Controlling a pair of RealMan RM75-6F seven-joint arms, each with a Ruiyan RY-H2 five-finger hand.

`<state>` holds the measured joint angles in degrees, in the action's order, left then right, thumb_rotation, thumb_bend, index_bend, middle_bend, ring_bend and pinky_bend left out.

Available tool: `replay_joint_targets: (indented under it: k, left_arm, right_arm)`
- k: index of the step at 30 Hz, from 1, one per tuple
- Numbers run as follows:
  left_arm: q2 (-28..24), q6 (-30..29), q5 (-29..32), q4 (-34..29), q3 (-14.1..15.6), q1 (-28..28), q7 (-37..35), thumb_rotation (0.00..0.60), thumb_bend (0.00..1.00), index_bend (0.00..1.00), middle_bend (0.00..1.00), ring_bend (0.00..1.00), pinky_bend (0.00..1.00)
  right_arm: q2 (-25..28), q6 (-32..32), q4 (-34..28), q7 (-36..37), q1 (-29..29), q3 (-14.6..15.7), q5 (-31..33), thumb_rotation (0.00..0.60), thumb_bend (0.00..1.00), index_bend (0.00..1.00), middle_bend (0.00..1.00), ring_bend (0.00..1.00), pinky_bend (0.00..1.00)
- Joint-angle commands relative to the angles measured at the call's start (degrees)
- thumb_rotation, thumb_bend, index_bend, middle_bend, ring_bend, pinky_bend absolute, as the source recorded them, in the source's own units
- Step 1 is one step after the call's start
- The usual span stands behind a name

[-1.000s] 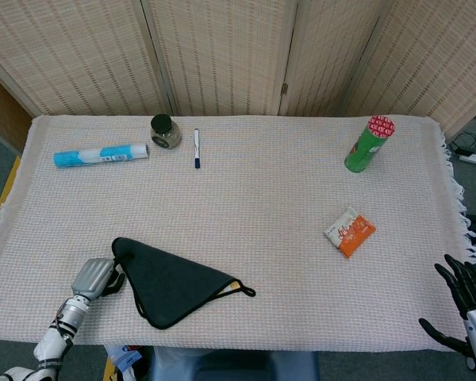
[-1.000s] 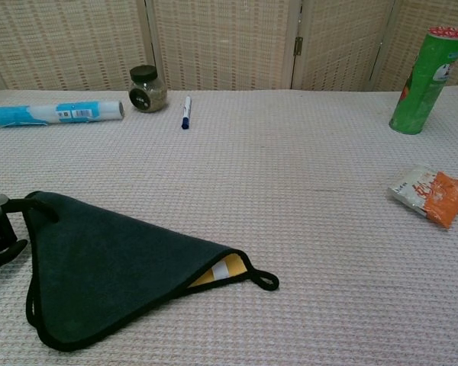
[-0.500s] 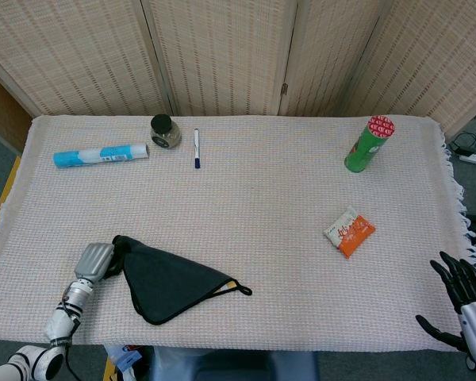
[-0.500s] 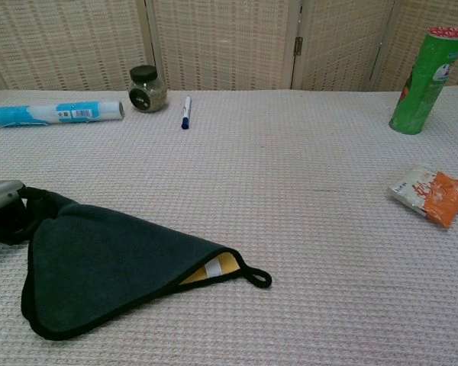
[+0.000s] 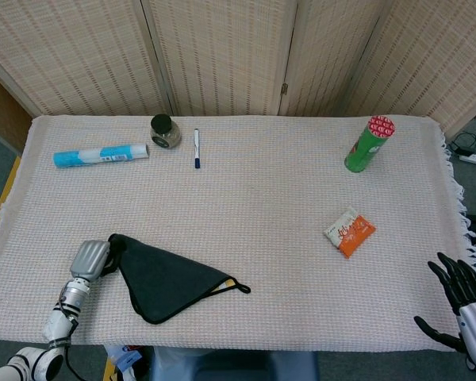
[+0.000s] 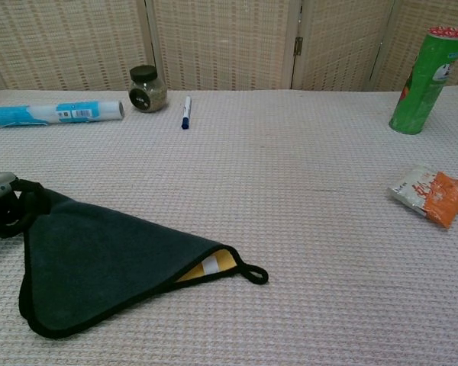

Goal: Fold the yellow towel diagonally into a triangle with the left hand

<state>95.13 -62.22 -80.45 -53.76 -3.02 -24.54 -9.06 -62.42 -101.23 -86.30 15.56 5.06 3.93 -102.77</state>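
Note:
The towel lies folded into a triangle near the table's front left, dark side up, with a strip of its yellow side peeking out at the right tip beside a small hanging loop. My left hand is at the towel's left corner, its dark fingers curled around the hem there. In the chest view only the hand's edge shows at the far left. My right hand hangs off the table's front right corner, fingers spread, holding nothing.
Along the back stand a blue-and-white tube, a small jar and a pen. A green can is at the back right, an orange snack packet in front of it. A woven cloth covers the table.
The left hand has drawn the towel's left corner slightly left and back, and the whole folded triangle slid with it. The right hand has barely moved.

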Motion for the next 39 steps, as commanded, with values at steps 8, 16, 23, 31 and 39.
replay_joint_targets:
  k: [8, 16, 23, 31, 39]
  left_arm:
    - [-2.59, -4.32, 0.36, -4.88, -1.72, 1.16, 2.60, 0.600, 0.62, 0.17, 1.00, 1.00, 1.00]
    - [-8.11, -16.17, -2.70, -13.60, -3.84, 4.15, 2.10, 0.600, 0.62, 0.17, 1.00, 1.00, 1.00]
    - [-22.44, -25.36, -4.59, -34.04, -2.52, 10.66, 8.66, 0.600, 0.51, 0.17, 0.67, 0.64, 0.63]
    - [-32.86, -31.23, -4.11, -50.14, 4.14, 20.50, 15.08, 0.600, 0.39, 0.13, 0.24, 0.16, 0.13]
    - [-32.57, -35.11, -4.32, -50.33, 5.13, 24.93, 18.08, 0.600, 0.36, 0.08, 0.17, 0.11, 0.07]
  right_arm:
    - [0.11, -0.99, 0.13, -0.01, 0.16, 0.40, -1.24, 0.600, 0.24, 0.00, 0.00, 0.00, 0.00]
    - [0.16, -2.12, 0.49, 0.21, 0.49, 0.71, -2.16, 0.600, 0.24, 0.00, 0.00, 0.00, 0.00]
    - [0.05, -2.12, 0.50, -0.60, 0.36, 1.19, -3.41, 0.600, 0.24, 0.00, 0.00, 0.00, 0.00]
    - [-0.33, -0.05, -0.74, -3.85, -0.73, 1.55, -4.76, 0.600, 0.24, 0.00, 0.00, 0.00, 0.00]
    - [-0.19, 2.26, -4.59, -10.11, -0.49, 0.35, -1.04, 0.600, 0.24, 0.00, 0.00, 0.00, 0.00]
